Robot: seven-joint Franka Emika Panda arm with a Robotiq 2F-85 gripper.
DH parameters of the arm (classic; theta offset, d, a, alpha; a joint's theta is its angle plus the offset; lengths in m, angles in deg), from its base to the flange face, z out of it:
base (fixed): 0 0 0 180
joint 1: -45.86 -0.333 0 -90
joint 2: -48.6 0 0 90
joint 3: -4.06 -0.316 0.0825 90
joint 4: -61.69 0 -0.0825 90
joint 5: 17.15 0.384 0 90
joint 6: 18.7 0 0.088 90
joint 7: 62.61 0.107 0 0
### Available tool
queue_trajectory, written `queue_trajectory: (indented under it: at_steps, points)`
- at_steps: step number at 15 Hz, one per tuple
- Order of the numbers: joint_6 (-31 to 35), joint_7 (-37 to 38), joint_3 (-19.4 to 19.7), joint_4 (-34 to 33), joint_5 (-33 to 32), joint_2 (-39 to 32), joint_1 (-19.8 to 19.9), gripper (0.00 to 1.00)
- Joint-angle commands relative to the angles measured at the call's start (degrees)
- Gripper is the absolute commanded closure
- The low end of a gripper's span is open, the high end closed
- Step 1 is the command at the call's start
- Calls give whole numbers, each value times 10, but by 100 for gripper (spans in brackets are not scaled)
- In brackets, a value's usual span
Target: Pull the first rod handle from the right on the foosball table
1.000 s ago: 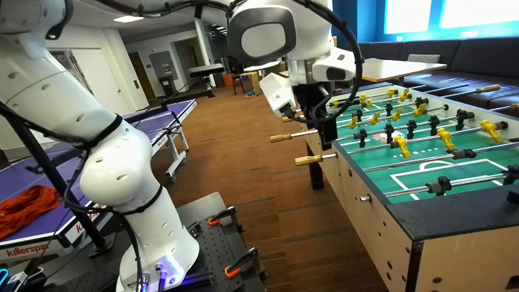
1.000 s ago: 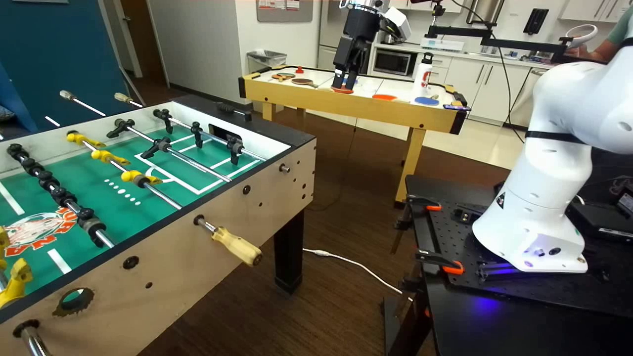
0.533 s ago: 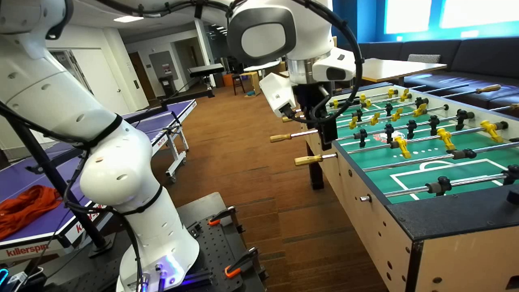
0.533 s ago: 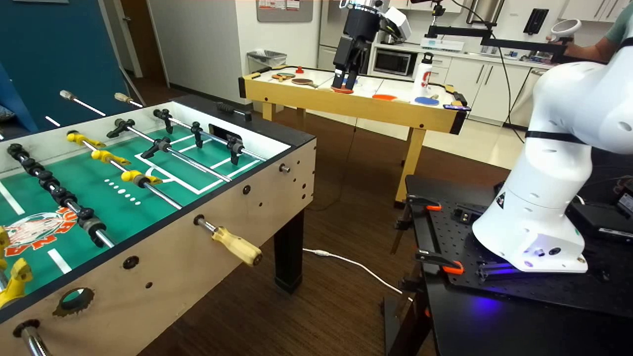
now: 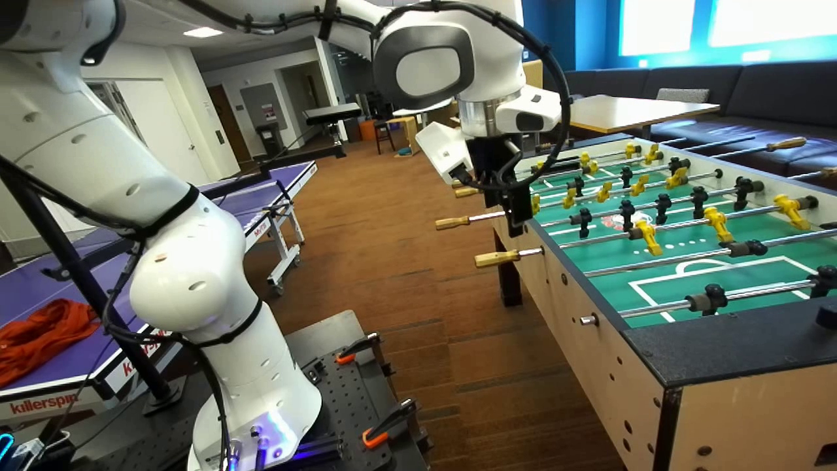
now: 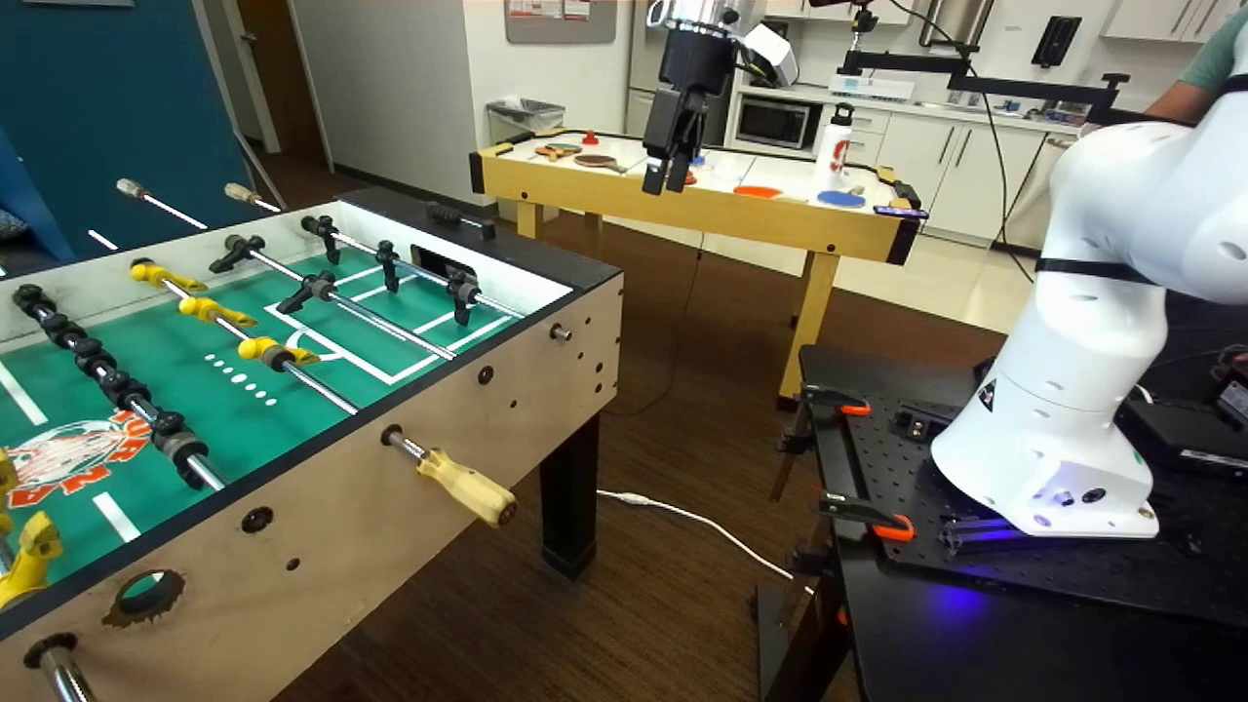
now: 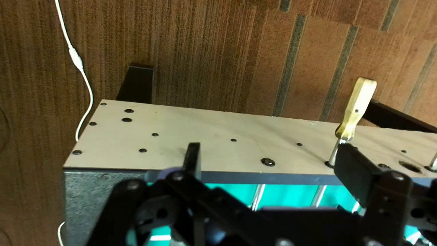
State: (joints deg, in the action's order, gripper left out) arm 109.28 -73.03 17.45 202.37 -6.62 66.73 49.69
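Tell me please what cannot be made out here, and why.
Wrist view: much of the green playing field of the wooden foosball table, behind the black two-finger gripper.
In an exterior view: outer end of the lowest silver metal rod, cut by the bottom edge.
In an exterior view: face of the green-sleeved person, beyond the edge.
In an exterior view: writing on the red-and-white paper sign, too small.

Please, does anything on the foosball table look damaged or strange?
Yes: in an exterior view, the big hole in the side of the foosball table has a ragged, brownish edge, perhaps chipped, while the small hole nearby looks neat.
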Motion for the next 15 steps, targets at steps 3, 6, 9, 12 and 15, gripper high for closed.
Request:
queue_trajectory:
  at_steps: [3,6,9,12,15]
  points:
    - [103,61,-78,-20,41,-117,-37,0]
    - [179,94,-114,-33,31,-190,-51,0]
    - [240,109,-141,-52,31,-257,-63,0]
    - [243,113,-159,-78,22,-298,-66,0]
    - [249,109,-164,-67,24,-296,-61,0]
